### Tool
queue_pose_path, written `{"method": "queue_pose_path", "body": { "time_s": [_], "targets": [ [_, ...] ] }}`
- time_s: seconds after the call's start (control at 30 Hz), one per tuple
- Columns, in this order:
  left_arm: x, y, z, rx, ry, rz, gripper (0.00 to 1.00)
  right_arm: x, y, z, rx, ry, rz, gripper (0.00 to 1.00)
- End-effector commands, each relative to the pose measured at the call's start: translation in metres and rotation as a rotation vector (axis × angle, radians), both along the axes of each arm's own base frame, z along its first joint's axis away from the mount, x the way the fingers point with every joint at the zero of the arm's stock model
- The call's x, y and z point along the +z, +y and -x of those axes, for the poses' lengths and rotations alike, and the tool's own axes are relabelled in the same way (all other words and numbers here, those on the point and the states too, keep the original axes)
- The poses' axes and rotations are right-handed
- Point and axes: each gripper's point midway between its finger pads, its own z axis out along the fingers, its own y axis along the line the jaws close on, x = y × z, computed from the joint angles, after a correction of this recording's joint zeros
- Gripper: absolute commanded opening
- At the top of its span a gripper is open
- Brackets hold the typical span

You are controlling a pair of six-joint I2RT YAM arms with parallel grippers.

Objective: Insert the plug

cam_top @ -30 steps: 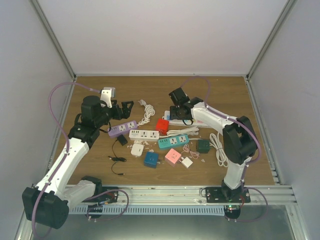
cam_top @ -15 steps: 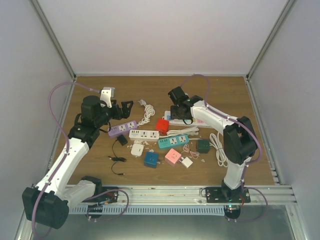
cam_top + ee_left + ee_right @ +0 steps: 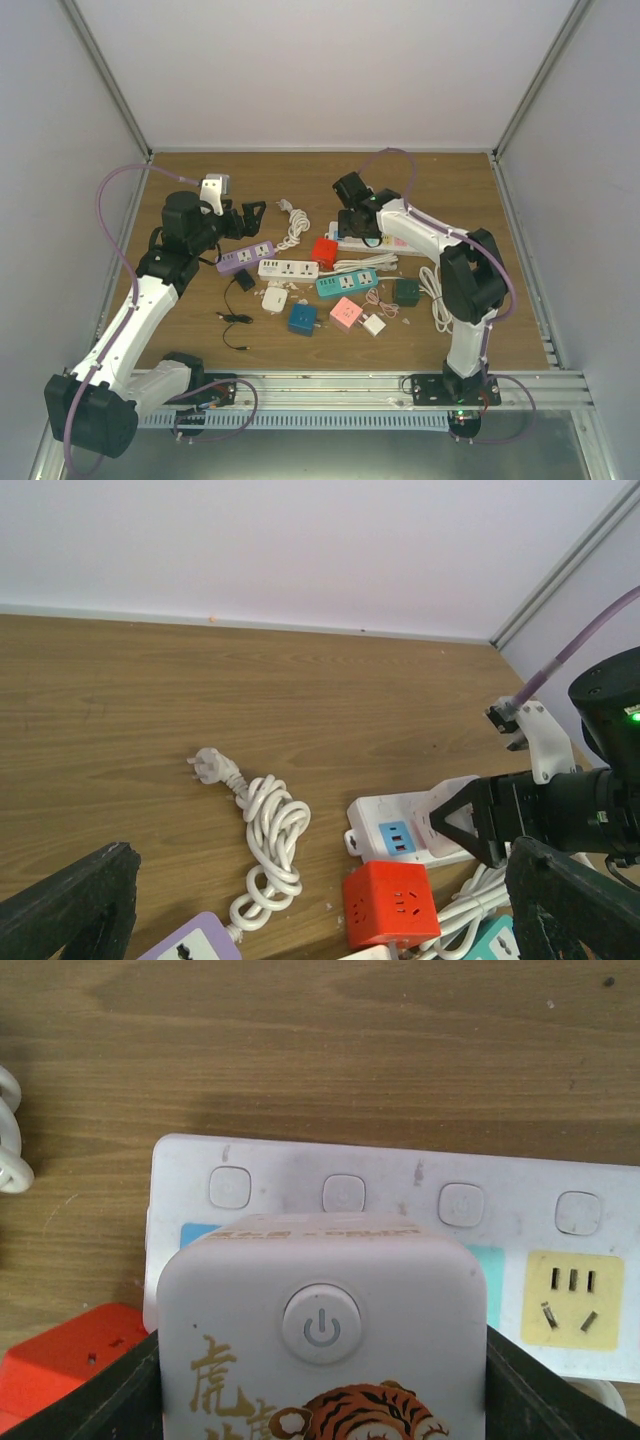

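The plug [image 3: 322, 1330] is a pale cube with a round power button and a tiger print. My right gripper [image 3: 322, 1385] is shut on it, a black finger [image 3: 115, 1400] on each side. It hangs just over a white power strip [image 3: 400, 1195] that has a row of buttons and a yellow socket [image 3: 572, 1295]. Whether the plug touches the strip I cannot tell. In the top view the right gripper [image 3: 352, 213] is at the strip [image 3: 340, 243] behind the middle. My left gripper [image 3: 245, 215] is open and holds nothing, above the purple strip [image 3: 245, 256].
A red socket cube [image 3: 400, 902] lies just in front of the white strip. A coiled white cord [image 3: 270, 830] with its own plug lies to the left. More strips, cubes and adapters [image 3: 330, 300] fill the table's middle. Loose white cable [image 3: 437, 295] lies to the right.
My right gripper has stayed over the white strip with the plug still in it. The left arm has not moved.
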Motion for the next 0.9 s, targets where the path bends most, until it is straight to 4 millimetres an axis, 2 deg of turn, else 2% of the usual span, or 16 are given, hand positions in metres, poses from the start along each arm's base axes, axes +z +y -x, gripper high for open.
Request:
{"method": "queue_pose_path", "body": {
  "time_s": [0.0, 0.27, 0.43, 0.53, 0.63, 0.87],
  "targets": [
    [-0.001, 0.004, -0.004, 0.012, -0.016, -0.013, 0.99, -0.020, -0.013, 0.010, -0.058, 0.060, 0.091, 0.31],
    [-0.002, 0.004, -0.004, 0.012, -0.012, -0.011, 0.99, 0.001, -0.013, 0.007, -0.083, 0.022, 0.062, 0.30],
    [-0.004, 0.004, -0.006, 0.014, -0.007, -0.012, 0.99, 0.029, -0.001, -0.004, -0.071, -0.044, 0.011, 0.30],
    [-0.004, 0.005, -0.005, 0.015, -0.007, -0.012, 0.99, 0.039, -0.004, -0.006, -0.096, -0.064, 0.010, 0.30],
    [-0.004, 0.005, -0.006, 0.015, -0.006, -0.011, 0.99, 0.036, -0.011, -0.003, -0.122, -0.066, 0.030, 0.30],
    [-0.005, 0.005, -0.006, 0.016, -0.003, -0.008, 0.99, 0.013, -0.007, 0.005, -0.111, -0.007, 0.017, 0.30]
  ]
}}
